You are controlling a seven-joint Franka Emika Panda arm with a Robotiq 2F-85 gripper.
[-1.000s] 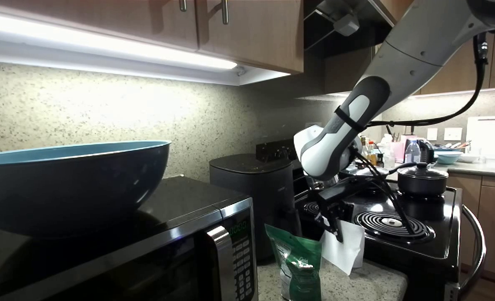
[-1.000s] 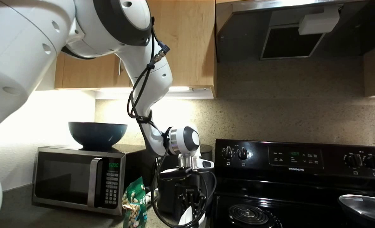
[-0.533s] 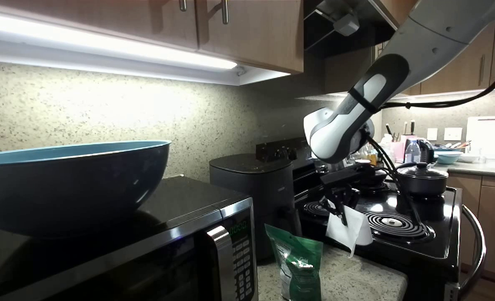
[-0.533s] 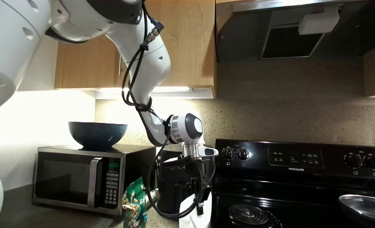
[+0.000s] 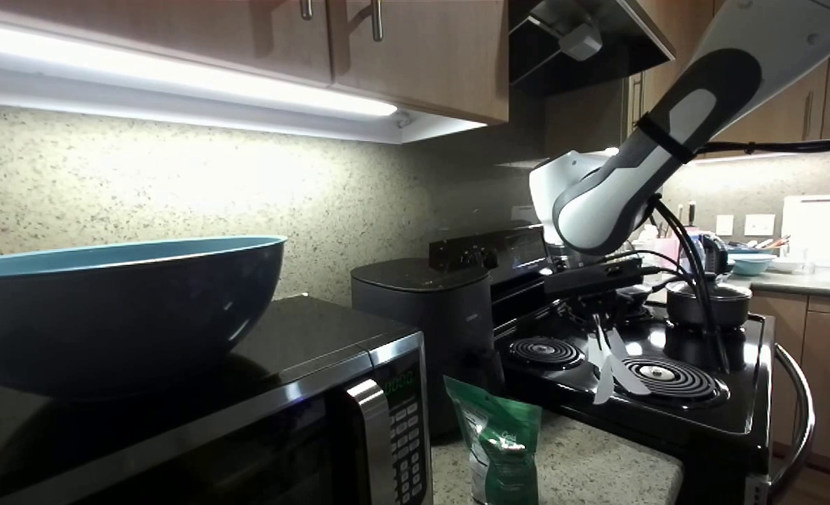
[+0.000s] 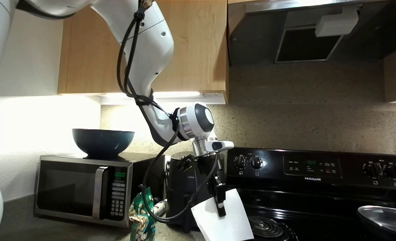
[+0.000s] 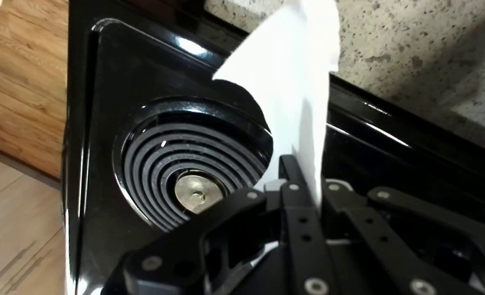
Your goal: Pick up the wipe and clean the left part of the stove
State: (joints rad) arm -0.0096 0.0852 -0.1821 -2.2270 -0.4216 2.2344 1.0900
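Note:
The white wipe hangs from my gripper as a folded sheet; it shows in both exterior views (image 5: 610, 361) (image 6: 234, 216) and in the wrist view (image 7: 291, 73). My gripper is shut on its upper part, and the fingers (image 7: 310, 180) pinch it between them. In an exterior view the gripper (image 6: 220, 204) points down with the wipe spread below it. The black stove (image 5: 576, 382) has coil burners; the wipe hangs over its near left area, between a rear coil (image 5: 544, 352) and a front coil (image 5: 667, 375). Whether the wipe touches the stove top cannot be told.
A black air fryer (image 5: 422, 337) and a green snack bag (image 5: 502, 449) stand on the counter beside the stove. A microwave (image 6: 80, 187) carries a blue bowl (image 6: 103, 142). A lidded pot (image 5: 709, 308) and a lidded pan (image 6: 385, 217) sit on the stove.
My gripper has risen and moved from above the speckled counter edge to over the stove, carrying the wipe. The wipe has turned and now appears edge-on in an exterior view.

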